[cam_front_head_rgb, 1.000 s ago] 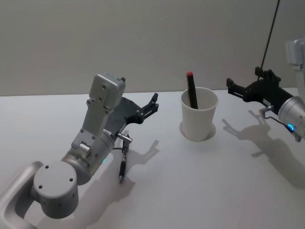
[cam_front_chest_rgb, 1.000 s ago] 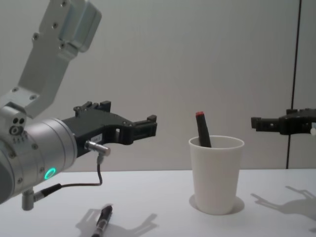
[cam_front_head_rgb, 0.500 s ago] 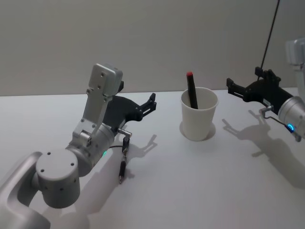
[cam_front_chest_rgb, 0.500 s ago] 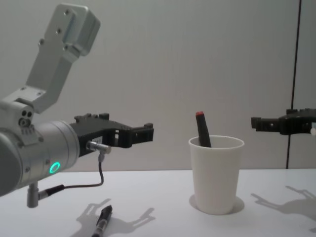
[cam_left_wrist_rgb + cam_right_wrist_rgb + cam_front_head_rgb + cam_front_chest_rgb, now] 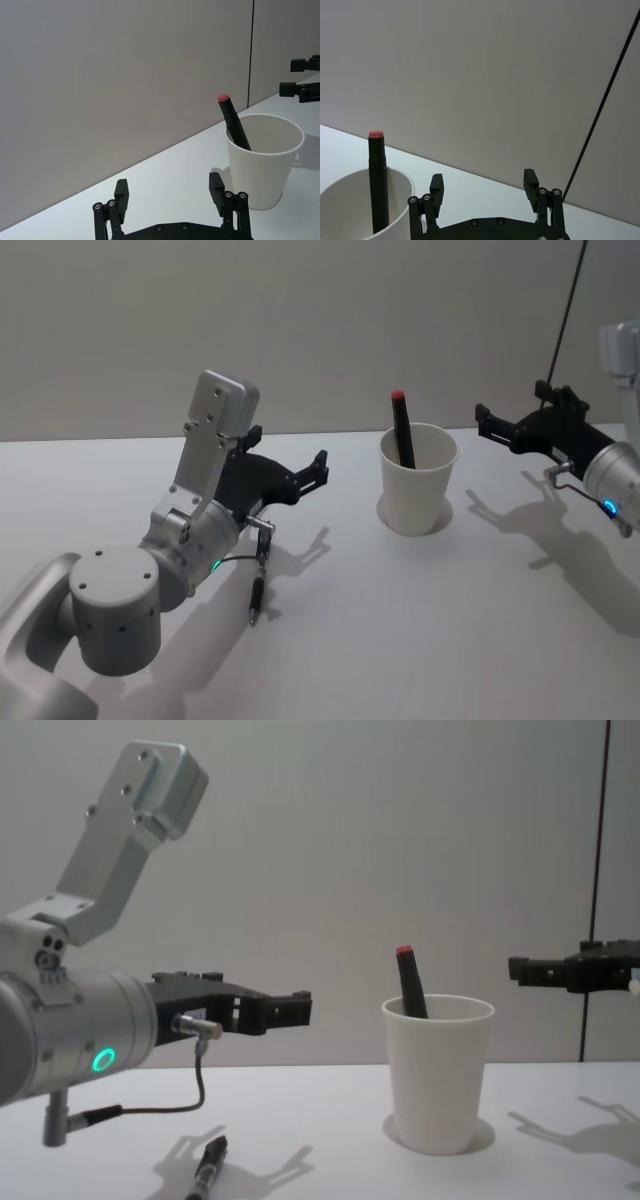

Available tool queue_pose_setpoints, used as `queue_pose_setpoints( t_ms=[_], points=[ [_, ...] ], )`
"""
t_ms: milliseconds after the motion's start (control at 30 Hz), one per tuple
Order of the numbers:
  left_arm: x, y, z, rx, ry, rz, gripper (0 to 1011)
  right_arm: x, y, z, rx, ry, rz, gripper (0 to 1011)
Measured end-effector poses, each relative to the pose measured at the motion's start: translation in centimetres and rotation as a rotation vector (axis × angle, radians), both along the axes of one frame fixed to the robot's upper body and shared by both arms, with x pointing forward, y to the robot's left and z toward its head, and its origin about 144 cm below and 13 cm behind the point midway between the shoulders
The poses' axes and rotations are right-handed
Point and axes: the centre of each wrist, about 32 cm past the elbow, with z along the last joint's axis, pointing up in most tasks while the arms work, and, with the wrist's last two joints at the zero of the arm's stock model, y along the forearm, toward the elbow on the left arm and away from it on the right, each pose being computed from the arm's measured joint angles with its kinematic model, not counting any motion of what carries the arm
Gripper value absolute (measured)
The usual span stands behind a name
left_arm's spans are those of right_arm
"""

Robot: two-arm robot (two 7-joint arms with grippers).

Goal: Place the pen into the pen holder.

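Black pen [image 5: 257,590] lies flat on the bench [image 5: 420,640] well left of the pen holder [image 5: 417,495]; we judge it light, stiff, slick, so pinch mid-barrel; left pincer [image 5: 322,468] hovers wide and empty left of the pen holder, right pincer [image 5: 484,425] idles wide on its right.

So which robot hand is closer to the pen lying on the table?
Left. The left gripper hovers in the air close to the pen, a bit beyond it. The right gripper hangs far off, on the other side of the pen holder.
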Motion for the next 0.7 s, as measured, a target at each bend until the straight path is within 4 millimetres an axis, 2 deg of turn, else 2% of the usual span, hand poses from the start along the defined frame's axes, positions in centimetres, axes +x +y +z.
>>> queue_pose_setpoints(
  t_ms=[400,700],
  points=[
    [-2.1,0.4,0.9,0.018,0.093,0.017,1001,0.0,0.0,0.0,0.0,0.0,0.0,1002],
    [-3.7,0.5,0.4,0.013,0.174,0.031,1001,0.0,0.0,0.0,0.0,0.0,0.0,1002]
  ],
)
